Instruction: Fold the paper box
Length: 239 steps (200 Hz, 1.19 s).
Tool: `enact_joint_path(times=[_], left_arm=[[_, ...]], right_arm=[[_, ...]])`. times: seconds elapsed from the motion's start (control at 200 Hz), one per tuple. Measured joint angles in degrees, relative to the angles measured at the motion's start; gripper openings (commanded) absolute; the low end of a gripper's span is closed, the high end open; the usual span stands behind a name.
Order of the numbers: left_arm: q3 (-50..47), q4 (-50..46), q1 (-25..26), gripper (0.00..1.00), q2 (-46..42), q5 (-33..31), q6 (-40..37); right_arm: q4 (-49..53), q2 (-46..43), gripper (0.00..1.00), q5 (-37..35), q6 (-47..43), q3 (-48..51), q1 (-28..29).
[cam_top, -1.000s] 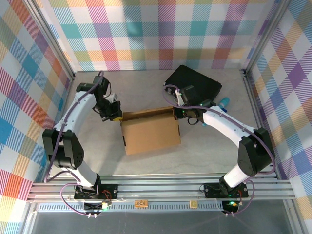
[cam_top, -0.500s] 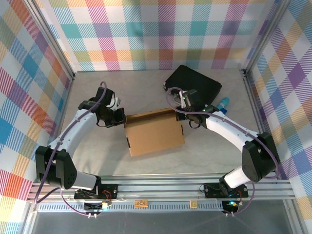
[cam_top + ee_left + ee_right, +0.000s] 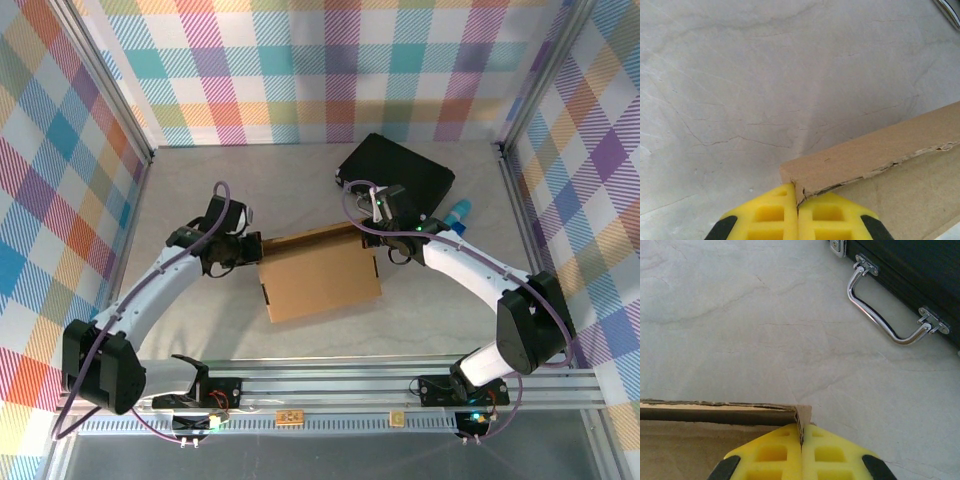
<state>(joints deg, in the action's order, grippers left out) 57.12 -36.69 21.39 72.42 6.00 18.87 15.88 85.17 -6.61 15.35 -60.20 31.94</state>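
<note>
So the paper box [image 3: 320, 282] is sitting pretty much dead centre on the bench [image 3: 190, 200], seen from the top camera. It's plain brown cardboard, with the big panel lying flat and a narrow strip along its 12 o'clock edge folded up like a low wall. The whole thing is rotated a bit, so the 3 o'clock end sits slightly farther back than the 9 o'clock end.

Left fingers [image 3: 250, 246] are at the box's 10 o'clock corner. On the left wrist cam the yellow fingers [image 3: 789, 200] are pressed together with the torn corner of that upright strip [image 3: 865, 150] pinched right in the seam between them. Right fingers [image 3: 373, 228] are on the opposite end, around 1 o'clock from the box's middle. Same deal on the right wrist cam: the yellow fingers [image 3: 809, 440] are closed tight, nipping the little corner tab of the cardboard [image 3: 715, 412].

Further out, there's a black briefcase [image 3: 397, 170] at about 1 o'clock from the box, near the back wall, and its metal handle [image 3: 885, 320] shows up nicely on the right wrist cam. There's also a small blue thing [image 3: 459, 212] at roughly 2 o'clock, just past the right arm, but I can't tell what it is. The bench is pale grey marble-look, with loud plaid walls all round.
</note>
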Motion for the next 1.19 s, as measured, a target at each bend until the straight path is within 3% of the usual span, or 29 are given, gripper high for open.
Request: enact_joint_path(times=[0.345, 0.82, 1.05, 1.195], left_arm=[[-5.22, 4.02, 5.14, 0.00, -3.30, -6.73, 0.90], [-5.38, 5.42, 7.61, 0.00, -4.04, -9.73, 1.07], [-5.38, 5.40, 8.11, 0.00, -4.15, -10.43, 1.07], [-5.38, 5.38, 8.55, 0.00, -4.81, -11.21, 1.07]], right_arm=[[4.83, -0.15, 0.30, 0.68, 3.76, -2.23, 0.35], [15.21, -4.00, 0.59, 1.09, 13.88, -8.68, 1.05], [27.12, -3.61, 0.67, -0.28, 31.28, -17.38, 0.57], [31.39, -3.04, 0.86, 4.90, 48.54, -19.91, -0.17]])
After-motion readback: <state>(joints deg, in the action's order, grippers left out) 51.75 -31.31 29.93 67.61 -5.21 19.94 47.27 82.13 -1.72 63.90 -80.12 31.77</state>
